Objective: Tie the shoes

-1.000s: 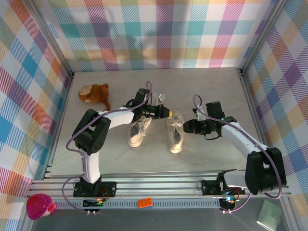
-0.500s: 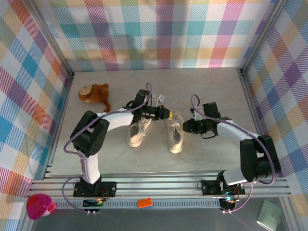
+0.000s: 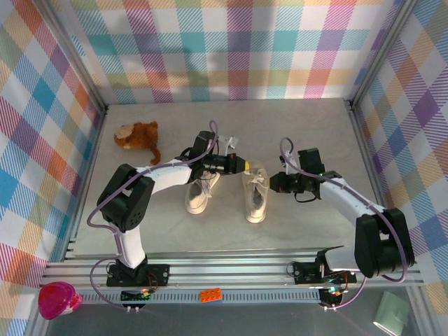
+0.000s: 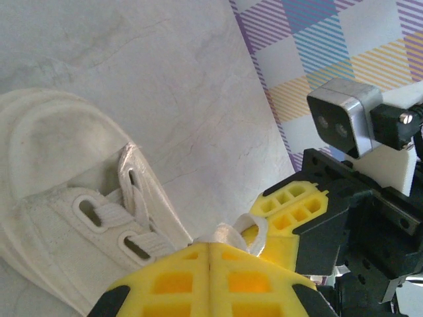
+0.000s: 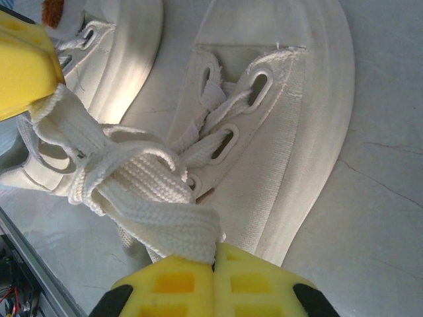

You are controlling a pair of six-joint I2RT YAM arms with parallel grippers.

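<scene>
Two cream canvas shoes lie side by side mid-table, the left shoe [image 3: 199, 194] and the right shoe [image 3: 255, 197]. My left gripper [image 3: 245, 165] reaches over the right shoe's far end and is shut on a white lace loop [image 4: 246, 231]. My right gripper [image 3: 268, 183] comes in from the right and is shut on a flat strand of the same shoe's lace [image 5: 170, 221]. In the right wrist view the lace runs from my gripper [image 5: 215, 247] up to a loose knot [image 5: 125, 165] over the eyelets. The two grippers' yellow fingertips stand close together.
A brown plush toy [image 3: 137, 136] lies at the back left. Checkered walls close in three sides. An aluminium rail [image 3: 231, 269] runs along the near edge, with an orange brick [image 3: 211, 295] and a pink object [image 3: 58, 299] below it.
My right gripper has gone from open to shut on the lace strand at the right shoe. The left gripper has stayed shut on its loop, hardly moving.
</scene>
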